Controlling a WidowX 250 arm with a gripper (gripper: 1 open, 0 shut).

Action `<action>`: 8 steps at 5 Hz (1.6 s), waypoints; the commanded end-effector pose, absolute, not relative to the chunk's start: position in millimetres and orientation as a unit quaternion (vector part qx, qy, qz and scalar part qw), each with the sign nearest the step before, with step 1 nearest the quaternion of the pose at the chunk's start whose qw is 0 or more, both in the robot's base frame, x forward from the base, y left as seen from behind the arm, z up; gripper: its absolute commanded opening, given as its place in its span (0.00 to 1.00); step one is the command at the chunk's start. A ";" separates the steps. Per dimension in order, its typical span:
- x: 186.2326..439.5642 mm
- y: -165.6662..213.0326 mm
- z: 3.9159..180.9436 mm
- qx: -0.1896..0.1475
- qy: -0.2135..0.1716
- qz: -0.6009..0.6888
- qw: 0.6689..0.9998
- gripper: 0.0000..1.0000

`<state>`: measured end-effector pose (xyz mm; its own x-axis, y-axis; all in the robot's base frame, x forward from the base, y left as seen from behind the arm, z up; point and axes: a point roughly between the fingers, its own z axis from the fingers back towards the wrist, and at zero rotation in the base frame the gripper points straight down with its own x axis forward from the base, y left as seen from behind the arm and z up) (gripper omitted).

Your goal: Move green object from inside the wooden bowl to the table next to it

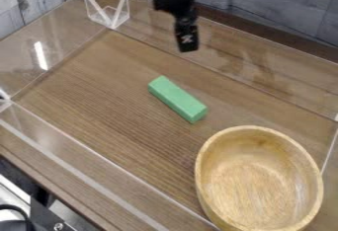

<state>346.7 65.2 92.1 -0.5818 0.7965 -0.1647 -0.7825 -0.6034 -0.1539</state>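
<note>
Along the left edge a clear plastic wall (53, 126) borders the brown wood-grain surface (106, 97), and a small clear plastic piece (106, 10) stands at the back, at about eleven o'clock from the middle of the surface. Next, at roughly twelve o'clock, the dark claw (187, 43) hangs from above, pointing almost straight down, its tip clear of the surface. It holds nothing; the view does not plainly show how far apart its fingers stand, so whether it is spread or closed cannot be told by looking. Below it, near the middle of the surface, the green bar (177, 99) lies flat on the wood, set diagonally with one end toward ten o'clock and the other toward four. At about five o'clock, in the near right corner, the wooden bowl (218, 151) sits upright, apart from the bar.
</note>
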 end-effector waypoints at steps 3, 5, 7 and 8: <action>324.6 91.5 80.3 -0.124 -0.066 0.885 0.444 1.00; 323.7 116.3 65.2 -0.124 -0.093 0.894 0.420 1.00; 320.9 123.2 47.7 -0.122 -0.113 0.896 0.412 1.00; 318.6 120.1 39.7 -0.123 -0.120 0.892 0.417 0.00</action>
